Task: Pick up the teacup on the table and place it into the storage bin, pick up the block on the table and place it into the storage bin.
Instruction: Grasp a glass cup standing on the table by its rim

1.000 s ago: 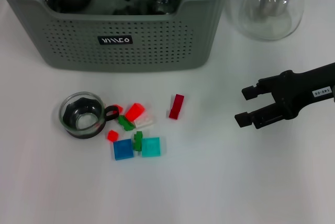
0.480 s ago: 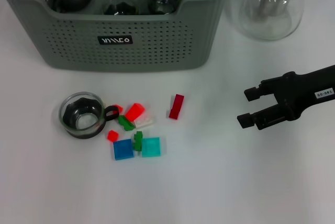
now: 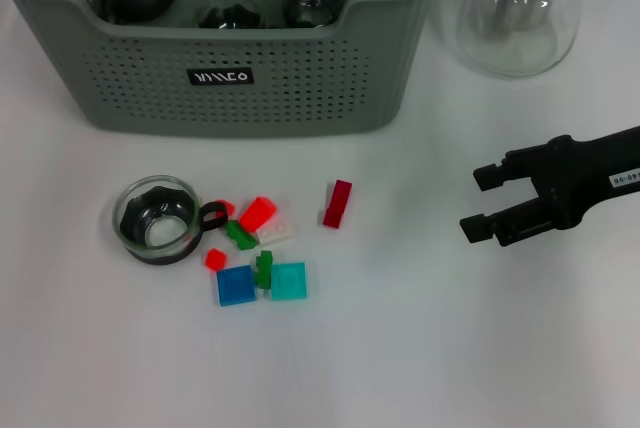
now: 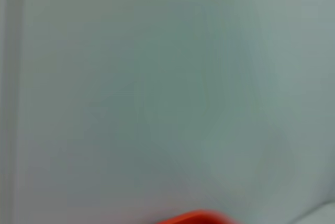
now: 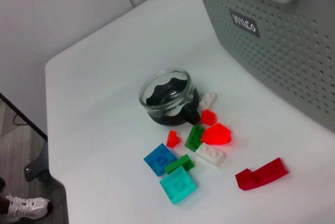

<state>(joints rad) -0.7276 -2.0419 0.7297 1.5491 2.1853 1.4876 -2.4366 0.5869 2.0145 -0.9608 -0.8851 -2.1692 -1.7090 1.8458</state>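
The grey-green storage bin (image 3: pixel 230 58) stands at the far side of the white surface (image 3: pixel 420 348). Near its front wall the glass teacup (image 3: pixel 157 219) sits upright, touching a cluster of small blocks, a dark red block (image 3: pixel 337 203) lying slightly apart. The right pincer (image 3: pixel 482 202) hovers well right of them, spread open and empty.

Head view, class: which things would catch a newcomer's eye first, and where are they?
Probably the bright blocks scattered on the white table beside a glass teacup. Behind them stands the grey-green storage bin, already holding glassware, and the right gripper hovers open at the right.
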